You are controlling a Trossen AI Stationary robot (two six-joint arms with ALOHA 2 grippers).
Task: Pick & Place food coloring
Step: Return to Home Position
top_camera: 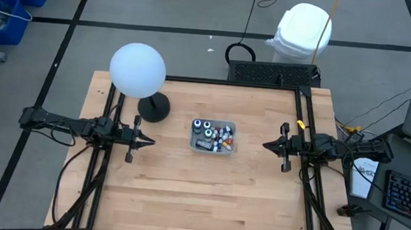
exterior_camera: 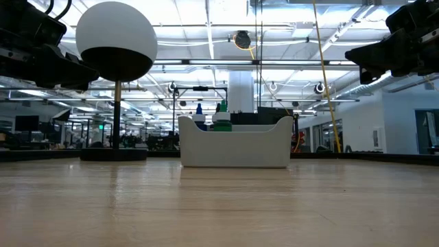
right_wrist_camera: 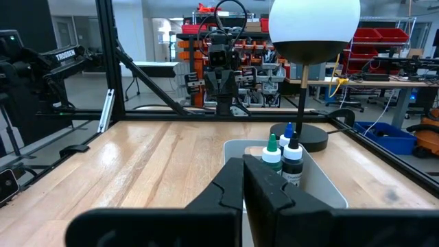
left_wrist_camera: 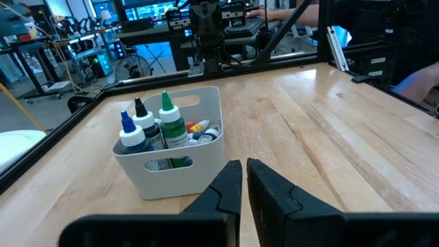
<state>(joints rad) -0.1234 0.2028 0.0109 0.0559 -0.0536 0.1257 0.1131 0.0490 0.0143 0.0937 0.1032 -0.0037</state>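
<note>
table (top_camera: 199, 192) holds bin (exterior_camera: 233, 147), lamp (top_camera: 138, 70)

Left gripper (left_wrist_camera: 243, 165): fingers pressed together, only a thin seam between them, nothing held. Pale bin (left_wrist_camera: 175, 180) sits on the wooden table (left_wrist_camera: 329, 130) just ahead of the jaws, off to one side, not touching. Upright inside it: blue-tipped bottle (left_wrist_camera: 129, 134), black-tipped bottle (left_wrist_camera: 145, 125), green bottle (left_wrist_camera: 171, 127). Small bottles (left_wrist_camera: 204, 130) lie beyond them. Right arm (left_wrist_camera: 209, 27) is far ahead, across the table.
</note>
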